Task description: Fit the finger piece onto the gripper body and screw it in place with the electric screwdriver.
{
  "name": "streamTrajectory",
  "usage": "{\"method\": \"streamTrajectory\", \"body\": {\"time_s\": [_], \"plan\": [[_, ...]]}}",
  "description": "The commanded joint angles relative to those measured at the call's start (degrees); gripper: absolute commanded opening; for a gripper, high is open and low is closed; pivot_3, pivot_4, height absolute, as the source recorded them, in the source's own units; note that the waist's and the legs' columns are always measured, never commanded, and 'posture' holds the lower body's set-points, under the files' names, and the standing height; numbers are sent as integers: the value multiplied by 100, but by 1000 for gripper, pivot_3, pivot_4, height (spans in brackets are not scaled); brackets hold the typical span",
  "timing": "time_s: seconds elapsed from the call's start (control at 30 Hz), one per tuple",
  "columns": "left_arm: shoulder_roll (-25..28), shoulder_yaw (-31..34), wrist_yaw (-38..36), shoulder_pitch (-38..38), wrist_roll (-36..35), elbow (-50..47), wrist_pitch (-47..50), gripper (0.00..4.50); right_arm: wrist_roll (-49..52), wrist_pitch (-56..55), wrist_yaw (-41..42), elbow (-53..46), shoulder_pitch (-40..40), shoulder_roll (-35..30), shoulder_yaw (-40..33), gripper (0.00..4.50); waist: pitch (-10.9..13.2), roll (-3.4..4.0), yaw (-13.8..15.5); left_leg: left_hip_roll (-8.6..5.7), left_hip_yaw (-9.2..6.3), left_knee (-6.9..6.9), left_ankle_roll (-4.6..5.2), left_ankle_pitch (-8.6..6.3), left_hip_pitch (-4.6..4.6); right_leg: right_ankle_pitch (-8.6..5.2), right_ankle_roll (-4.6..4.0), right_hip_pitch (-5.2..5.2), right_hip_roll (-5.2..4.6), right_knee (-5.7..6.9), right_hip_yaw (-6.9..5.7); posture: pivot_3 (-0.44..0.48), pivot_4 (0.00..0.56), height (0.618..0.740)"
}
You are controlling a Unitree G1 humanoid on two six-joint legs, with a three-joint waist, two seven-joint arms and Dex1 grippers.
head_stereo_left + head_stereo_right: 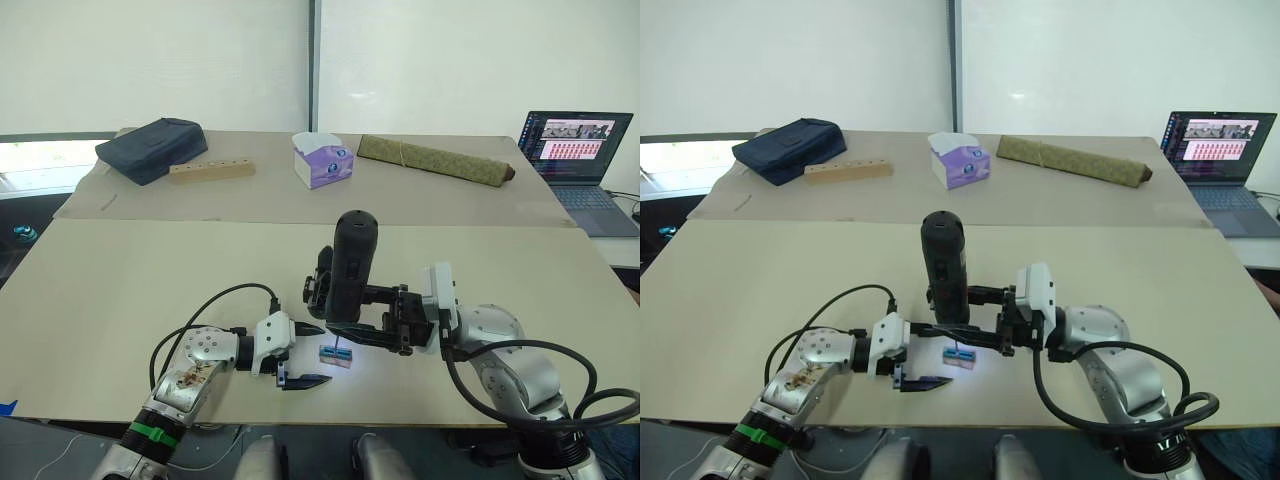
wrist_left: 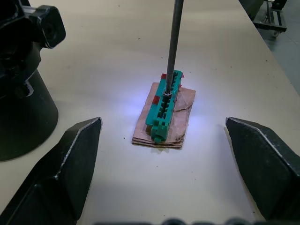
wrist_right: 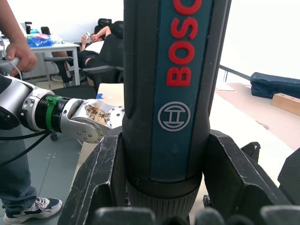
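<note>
Black and upright, the electric screwdriver [image 1: 352, 268] stands just right of centre in the left eye view, clamped between the two fingers of the right gripper [image 1: 362, 325], which reaches in from the lower right. In the right wrist view its barrel [image 3: 173, 93] rises between both fingers, each pressed against its sides — red lettering runs up a blue panel. The thin metal bit [image 2: 174, 47] comes down onto a small green block [image 2: 164, 107] lying on a brown card [image 2: 180, 119] on the table [image 1: 120, 290], with a pale glow on the surface beside it.

At the lower left of the left eye view, the left gripper [image 1: 305, 354] hovers low, close beside the block — its fingers are spread wide and grasp nothing. In the left wrist view the two fingertips [image 2: 77, 154] stand well apart with the block between and beyond them.

Part of the gripper body [image 2: 23, 79] shows at the left edge of the left wrist view, its round dark base on the table near the block. I cannot make out the finger piece.

Along the upper part of the left eye view sit a dark blue bag [image 1: 152, 148], a wooden block with holes [image 1: 211, 170], a tissue box [image 1: 323, 160], a rolled mat [image 1: 435, 160] and, at the upper right, an open laptop [image 1: 580, 160]. A person's hand [image 3: 18, 54] shows at the upper left of the right wrist view.
</note>
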Motion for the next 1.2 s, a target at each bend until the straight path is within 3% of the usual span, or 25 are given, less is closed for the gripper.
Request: {"method": "streamTrajectory", "body": {"time_s": [0.03, 0.7, 1.2], "plan": [[-50, -147, 41, 128, 59, 98, 75, 4449, -77, -154, -10, -170, -96, -48, -5, 1900, -1, 0, 2, 0, 0, 0, 0, 0, 0, 0, 0, 0, 0, 0, 0, 0, 150, 740], [-122, -125, 50, 49, 34, 210, 9, 4449, -98, -230, -67, -129, -118, 16, 55, 1900, -12, 4, 18, -1, 1, 0, 0, 0, 11, 0, 0, 10, 0, 0, 0, 0, 150, 740], [-1, 418, -264, 156, -670, -134, -12, 4449, 680, 113, -68, -320, -616, -43, -323, 1900, -9, 0, -30, 1, -2, 3, 0, 0, -6, 1, -1, -6, 1, 3, -1, 0, 150, 740]]}}
